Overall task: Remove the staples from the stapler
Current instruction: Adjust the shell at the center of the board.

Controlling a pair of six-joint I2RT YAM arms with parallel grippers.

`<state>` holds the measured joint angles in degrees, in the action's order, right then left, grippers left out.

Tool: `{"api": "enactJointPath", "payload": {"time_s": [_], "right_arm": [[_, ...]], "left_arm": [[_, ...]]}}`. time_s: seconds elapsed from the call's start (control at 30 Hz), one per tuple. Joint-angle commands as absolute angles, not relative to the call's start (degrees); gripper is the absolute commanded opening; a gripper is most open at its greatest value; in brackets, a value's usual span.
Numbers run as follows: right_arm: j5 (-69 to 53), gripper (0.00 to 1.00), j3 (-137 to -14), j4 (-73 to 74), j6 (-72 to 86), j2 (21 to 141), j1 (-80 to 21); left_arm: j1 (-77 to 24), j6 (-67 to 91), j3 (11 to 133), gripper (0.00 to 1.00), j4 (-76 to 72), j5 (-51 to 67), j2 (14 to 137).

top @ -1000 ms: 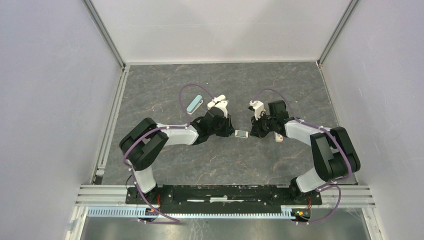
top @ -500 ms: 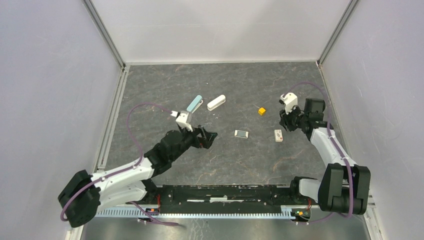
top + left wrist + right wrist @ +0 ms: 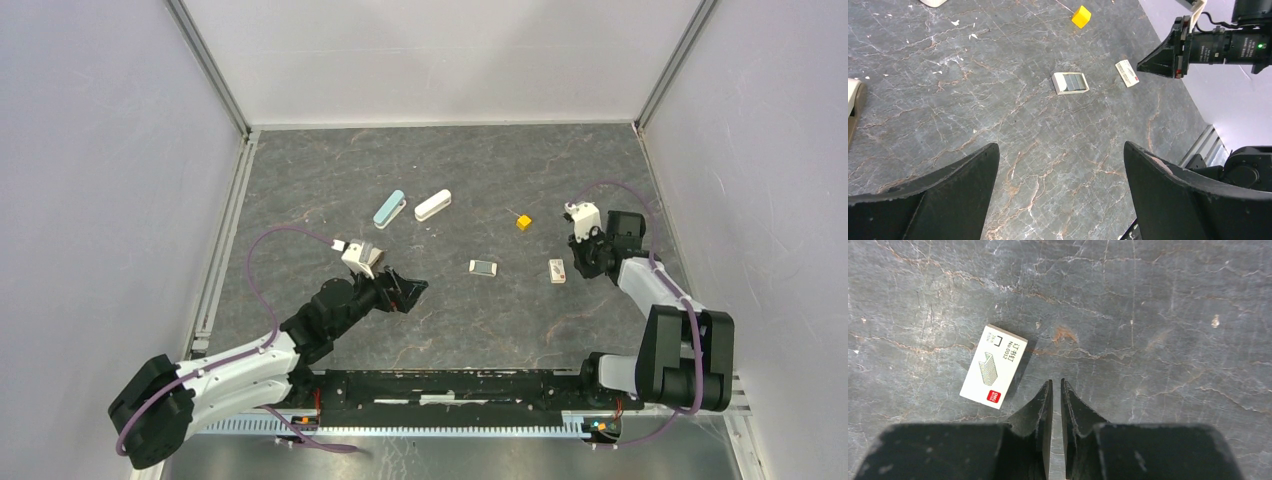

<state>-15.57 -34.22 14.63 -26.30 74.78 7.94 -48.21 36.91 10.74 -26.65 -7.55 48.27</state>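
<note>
Black left gripper (image 3: 1060,150): spread fully wide, gripping nothing, hanging over bare grey marbled tabletop (image 3: 1013,130). Ahead of it, well apart: small clear box (image 3: 1070,82) with dark grey strips inside. Further out, a printed paper staple box (image 3: 1127,73), then a yellow cube (image 3: 1081,16).

Then right gripper (image 3: 1056,381): closed to a hairline slit, nothing pinched, tips just beside the paper staple box but not touching it.

As for the staples (image 3: 511,213): probably the thin pale sliver lying on the tabletop just beside the yellow cube, toward its far left in the top view; too fine to confirm. Well apart from the teal oblong item (image 3: 389,208) and white oblong item (image 3: 433,205), side by side at the far middle. Cannot pick the task's tool between the two, nor see any strip left inside.

Judged step: right gripper moving in to nudge the paper staple box, with the strip already out.

To do it well:
- Lift before swinging, to avoid sweeping the sliver or the cube.
- Keep the right tips shut against the paper staple box.
- Leave the left jaws wide until past the clear box.
- For a check inside either oblong item, approach from above, not along the tabletop.

Count:
- two grippers, both empty
- one teal oblong item
- one white oblong item
- one clear box
- one paper staple box
- one yellow cube
- one sliver taken for the staples
</note>
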Motion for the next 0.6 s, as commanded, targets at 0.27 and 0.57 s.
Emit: {"api": "enactJointPath", "payload": {"time_s": [0.27, 0.57], "right_arm": [[-24.0, 0.19, -38.2, 15.6, -29.1, 81.0, 8.1], [-31.8, 0.2, -39.4, 18.9, -32.4, 81.8, 6.8]], "left_arm": [[-48.1, 39.8, 10.4, 1.0, -32.3, -5.7, 51.5], [-48.1, 40.3, 11.2, 1.0, -33.9, -4.2, 54.3]]}}
